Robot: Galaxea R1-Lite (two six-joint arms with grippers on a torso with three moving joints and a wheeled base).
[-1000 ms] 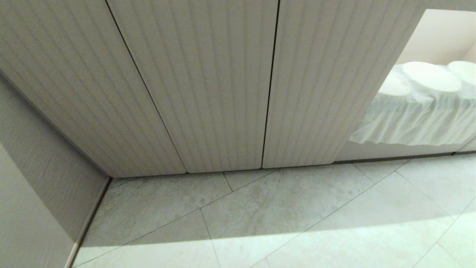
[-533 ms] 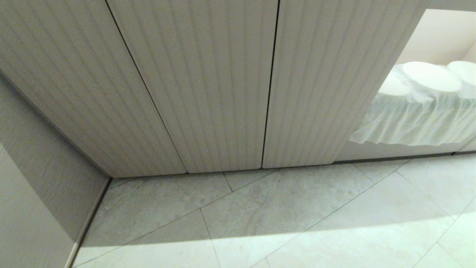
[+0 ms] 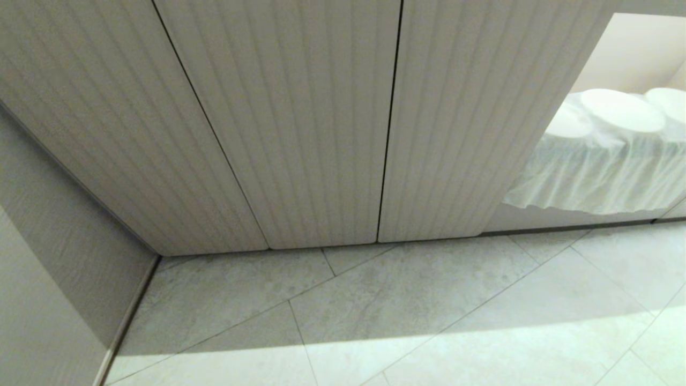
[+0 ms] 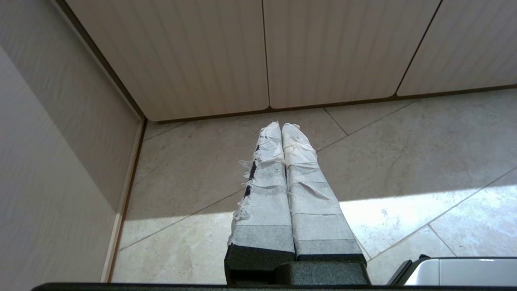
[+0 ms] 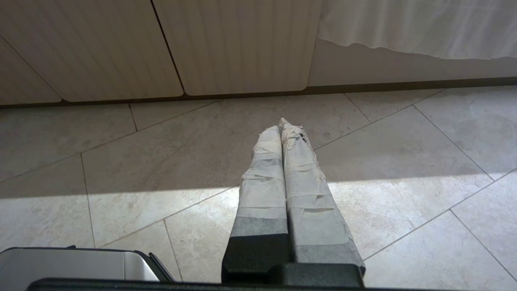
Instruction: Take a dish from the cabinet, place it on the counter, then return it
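Closed cabinet (image 3: 300,123) doors face the robot; white dishes are in view (in an open niche to the right). Left gripper (image 4: 281,126) and right gripper (image 5: 281,126) hang clenched, empty, above the floor (image 3: 407,300). Risk: closed fingertips slipping off the handle-less fluted doors.

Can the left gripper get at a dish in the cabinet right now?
Probably not. The cabinet doors in front are all closed, the dishes stand in an open niche to the right, and the left gripper hangs shut over the floor, short of the doors. It would have to move to the niche first.
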